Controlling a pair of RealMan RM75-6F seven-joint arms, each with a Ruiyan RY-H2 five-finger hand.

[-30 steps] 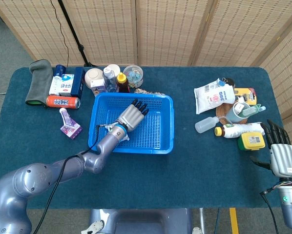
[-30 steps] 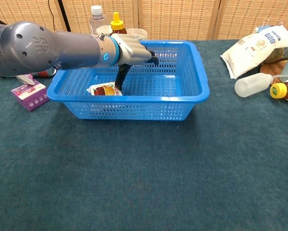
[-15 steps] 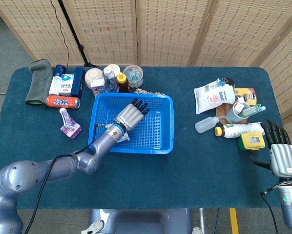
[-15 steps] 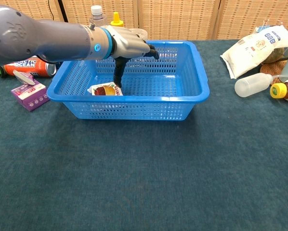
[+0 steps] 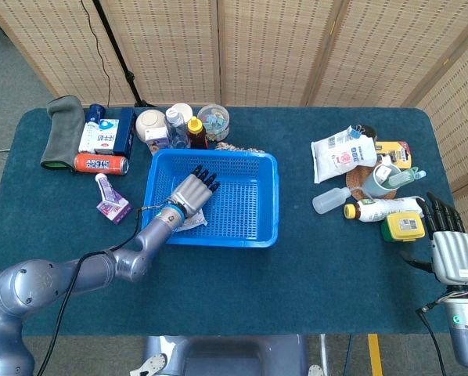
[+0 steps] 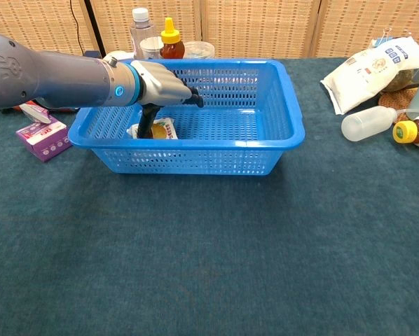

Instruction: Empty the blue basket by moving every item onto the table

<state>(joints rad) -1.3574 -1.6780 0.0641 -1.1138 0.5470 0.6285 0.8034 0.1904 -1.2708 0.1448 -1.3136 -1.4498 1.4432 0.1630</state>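
The blue basket [image 5: 270, 197] [image 6: 283, 136] stands in the middle of the table. In it lies one small flat packet [image 5: 194, 222] [image 6: 163, 129] with a fruit picture, near the front left corner. My left hand [image 5: 190, 191] [image 6: 159, 80] hovers in the basket right above the packet, fingers stretched out flat and apart. Its thumb points down and reaches the packet's left edge; whether it touches is unclear. My right hand [image 5: 450, 242] stays at the table's far right edge, fingers spread, holding nothing.
Behind the basket stand a honey bottle [image 5: 195, 130] [image 6: 169, 39], a clear bottle [image 6: 139, 28] and a bowl [image 5: 151, 122]. Left of it lie a red can [image 5: 101, 163] and a purple box [image 5: 113, 207] [image 6: 41, 134]. At the right are a white pouch [image 5: 343, 153], bottles and a cup [image 5: 377, 181].
My left hand has slid left and nearer the basket's front left corner, so its thumb now comes down at the packet's left edge. The right hand has not moved.
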